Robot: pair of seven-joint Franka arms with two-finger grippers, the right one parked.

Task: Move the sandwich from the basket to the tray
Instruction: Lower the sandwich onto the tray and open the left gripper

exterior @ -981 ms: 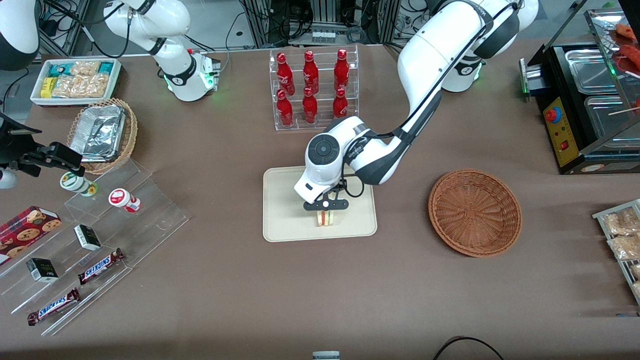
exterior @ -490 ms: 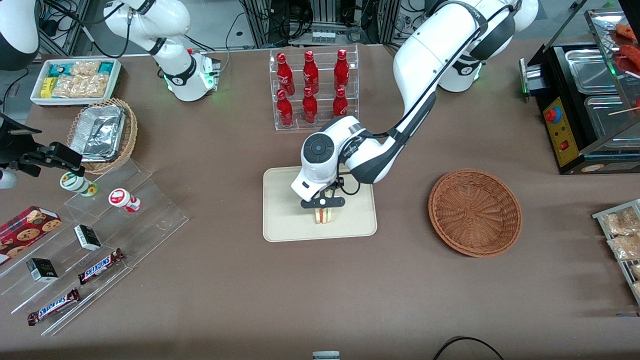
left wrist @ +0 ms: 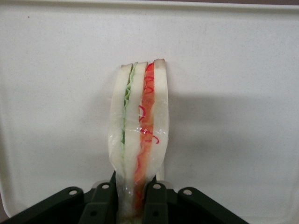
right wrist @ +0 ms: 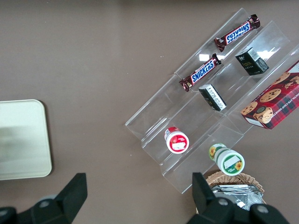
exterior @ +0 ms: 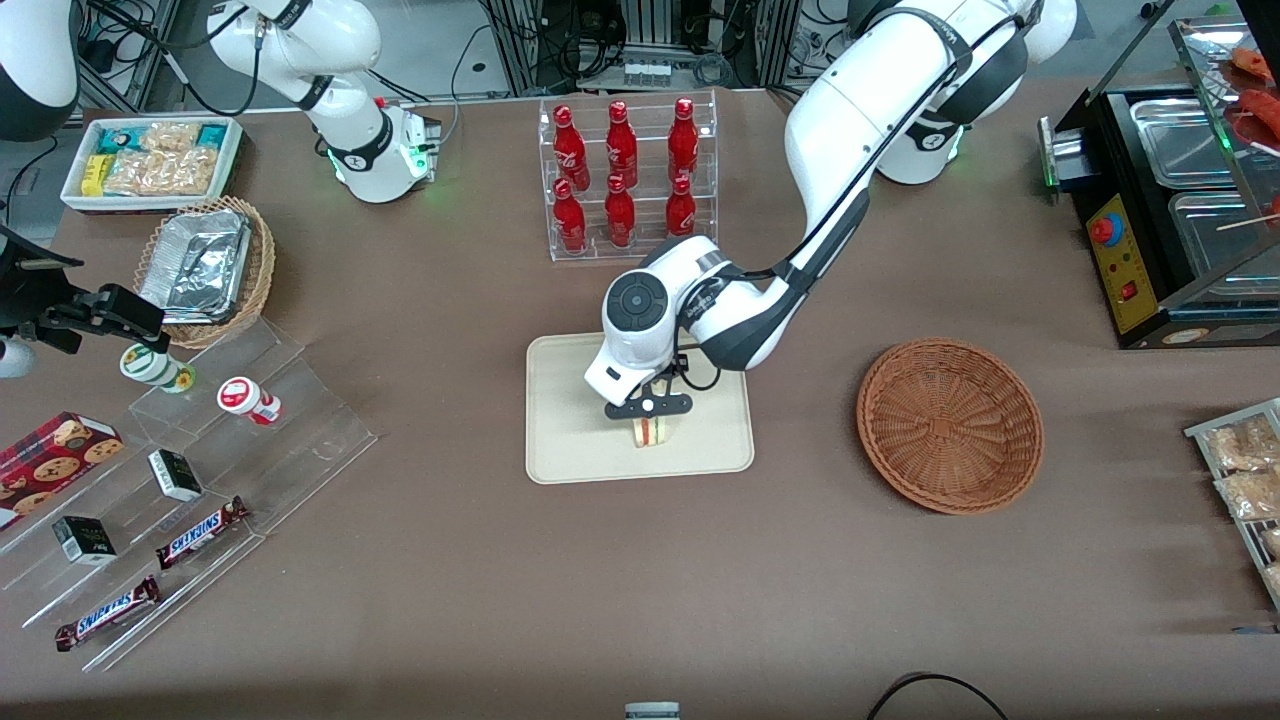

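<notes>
Now we've lowered the gripper (exterior: pixel 648 417) onto the tray (exterior: pixel 570 420), fingers (left wrist: pixel 154 198) still pinched on the sandwich (left wrist: pixel 138 135), basket (exterior: pixel 949 424) already empty, so release comes next.

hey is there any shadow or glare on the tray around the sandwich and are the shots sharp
Left wrist view: the sandwich, clamped in the gripper, throws a soft grey shadow across the tray; no glare, layers sharp. Front view: the arm's shadow darkens the tray beside the gripper; the image is sharp, without glare there.
</notes>
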